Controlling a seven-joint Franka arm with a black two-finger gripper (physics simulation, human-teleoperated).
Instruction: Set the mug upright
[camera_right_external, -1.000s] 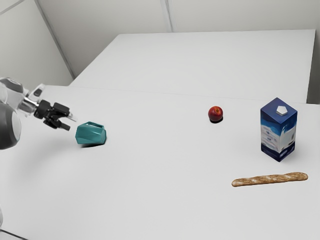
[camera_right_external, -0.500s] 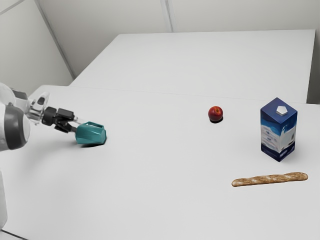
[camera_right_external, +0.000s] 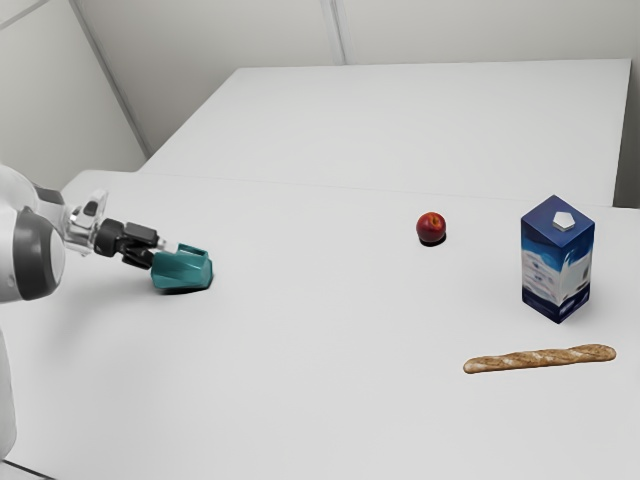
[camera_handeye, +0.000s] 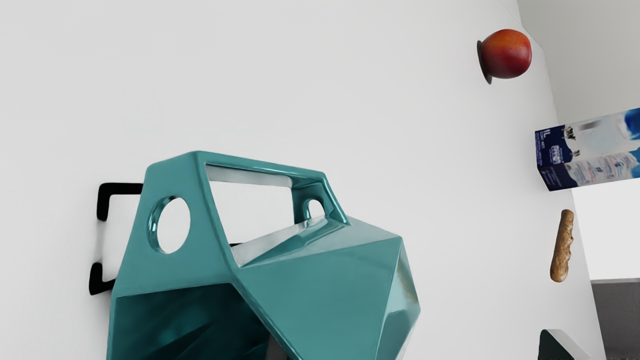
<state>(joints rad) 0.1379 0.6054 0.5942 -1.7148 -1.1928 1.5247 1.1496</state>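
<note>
The hand (camera_right_external: 160, 254) has come down and forward over the last second: in the exterior view it was above and left of the mug (camera_right_external: 183, 270) and well clear of it, and now its tips are right up at the mug's near end. Most of that travel came early; since the middle picture it has only edged in a little further.

The mug has not shifted through any of this. It lies on its side on the bench (camera_right_external: 330, 400), left of centre in the frame, mouth turned toward the hand, handle (camera_handeye: 265, 165) uppermost (a handy way for it to lie, if the rim is what's wanted). So it is not upright.

The fingers (camera_handeye: 557, 347) are spread apart. One stands outside the mug with a gap to its wall; a dark sliver within the mouth looks to be the other. Nothing is clamped yet, though a stretch of wall appears to run between them.

For the task, that reads as the reach nearly over, with closing on the wall likely next, then a lift and a turn to bring the base down. Too shallow a bite could let the smooth, faceted side slip or roll.

The fruit (camera_right_external: 431, 226), upper right of centre, the carton (camera_right_external: 556, 262) at the right and the baguette (camera_right_external: 540, 359) at lower right haven't moved.
</note>
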